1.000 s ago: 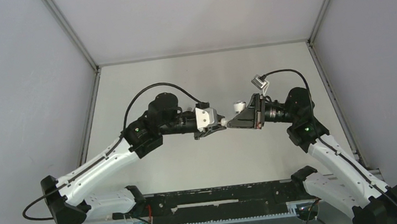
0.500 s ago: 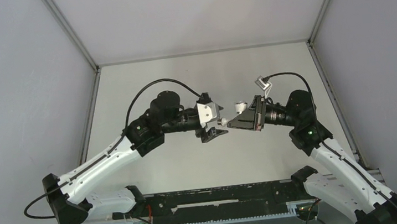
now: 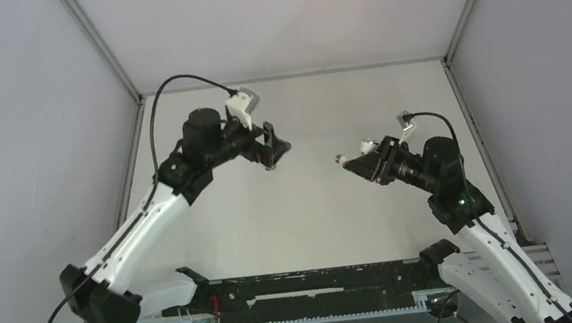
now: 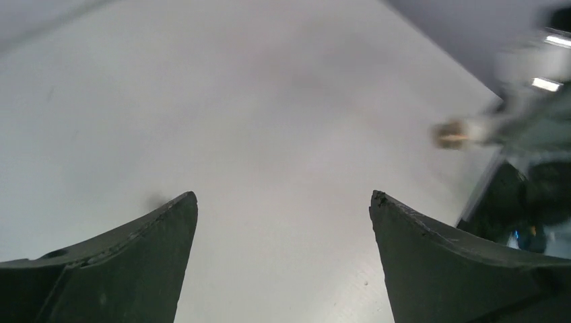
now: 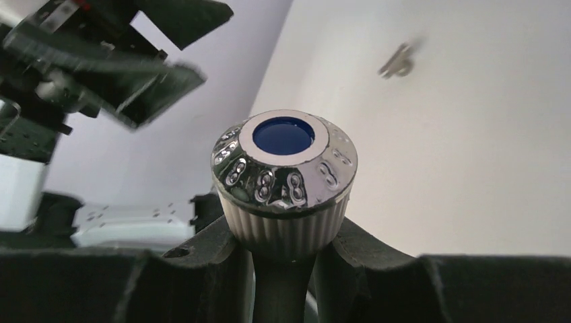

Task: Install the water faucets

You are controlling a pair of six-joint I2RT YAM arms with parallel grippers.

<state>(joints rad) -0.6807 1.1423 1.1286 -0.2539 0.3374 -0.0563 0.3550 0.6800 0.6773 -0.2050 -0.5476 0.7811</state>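
- White table (image 3: pixel 305 223), grey walls (image 3: pixel 26 157), from above: left gripper (image 3: pixel 275 147) and right gripper (image 3: pixel 349 160) well apart, the faucet (image 3: pixel 340 158) at the right tip.
- Left wrist: jaws wide apart, empty; faucet only a blur.
- Right wrist alone shows fingers (image 5: pixel 195 269) clamped under the faucet's chrome, blue-capped knob (image 5: pixel 284 161); best held square and steady for fitting.

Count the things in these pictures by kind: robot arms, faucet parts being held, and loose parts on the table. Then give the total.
Robot arms: 2 (left arm, right arm)
Chrome-capped faucet knob, held between the right fingers: 1
Small grey part, blurred, on the table: 1
Total: 4
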